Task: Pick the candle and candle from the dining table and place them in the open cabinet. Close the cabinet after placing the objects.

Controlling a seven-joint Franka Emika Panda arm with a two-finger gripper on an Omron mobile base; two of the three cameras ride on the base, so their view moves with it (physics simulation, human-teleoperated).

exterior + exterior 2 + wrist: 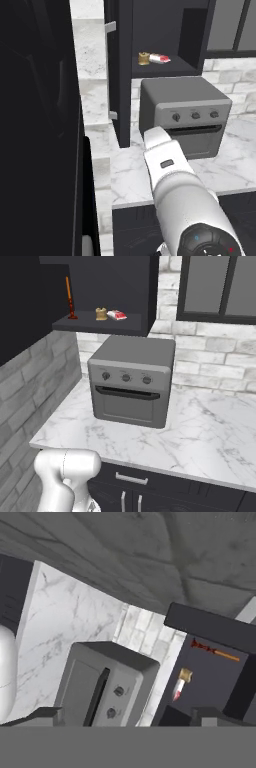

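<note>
Open dark cabinet [110, 281] well ahead of claw [127, 721]. Grey toaster oven [132, 381] nearer, just past the tips. On the cabinet shelf, well apart from claw: tall orange candle [69, 296], squat tan candle [101, 313]. Spread wide, gripping nothing.

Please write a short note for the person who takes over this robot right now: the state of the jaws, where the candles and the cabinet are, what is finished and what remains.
Gripper: jaws open, holding nothing, pointed toward the open cabinet.
Tall orange candle: standing upright at the left end of the cabinet shelf.
Short tan candle: on the same shelf, to its right, with a red and white packet beside it.
Toaster oven: on the marble counter directly under the shelf.
Done: both candles appear to be placed in the cabinet.
Left: close the cabinet door, which stands open at the left of the shelf.
</note>
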